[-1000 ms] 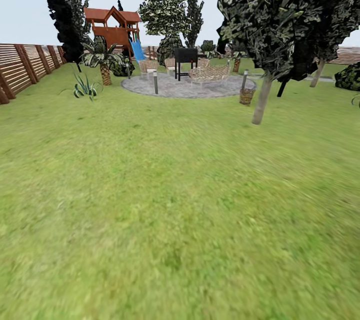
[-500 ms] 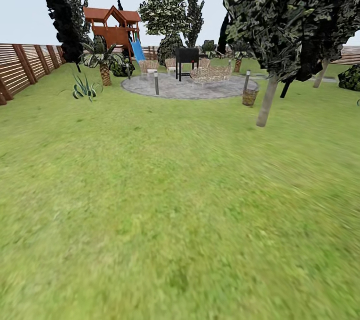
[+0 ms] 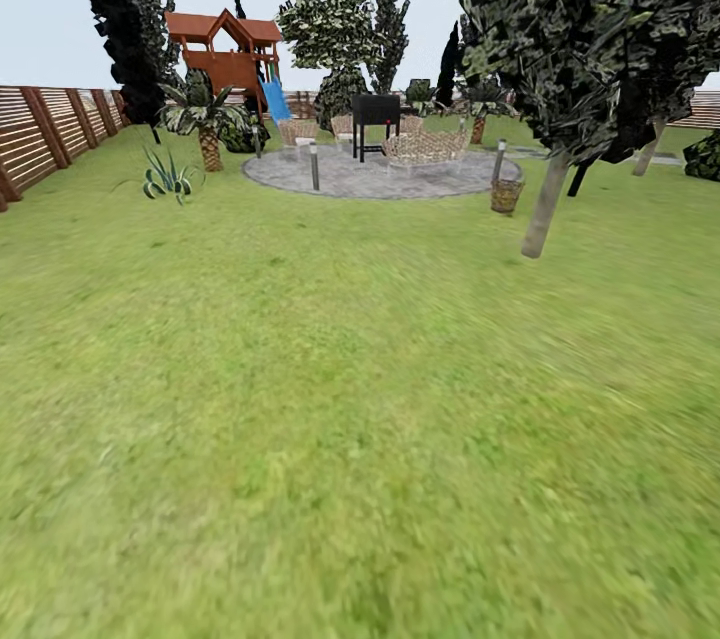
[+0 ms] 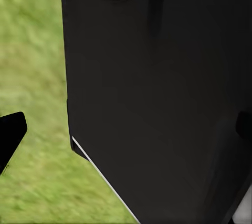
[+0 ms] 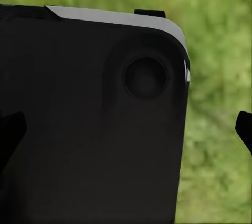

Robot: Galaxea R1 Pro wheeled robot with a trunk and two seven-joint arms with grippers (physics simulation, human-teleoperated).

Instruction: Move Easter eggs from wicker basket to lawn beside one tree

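Shift: view advances, tree (image 3: 546,204) and wicker basket (image 3: 506,195) slide rightward.
Basket: far ahead-right of jaws, beside trunk, on lawn (image 3: 330,399).
Nearer arm: right, probably.
Jaws: spread indiscernible.

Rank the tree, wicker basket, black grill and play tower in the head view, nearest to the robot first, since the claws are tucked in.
1. tree: ahead, right.
2. wicker basket: just beyond, left of the trunk.
3. black grill: centre, on the paving.
4. play tower: far left, behind the paving.
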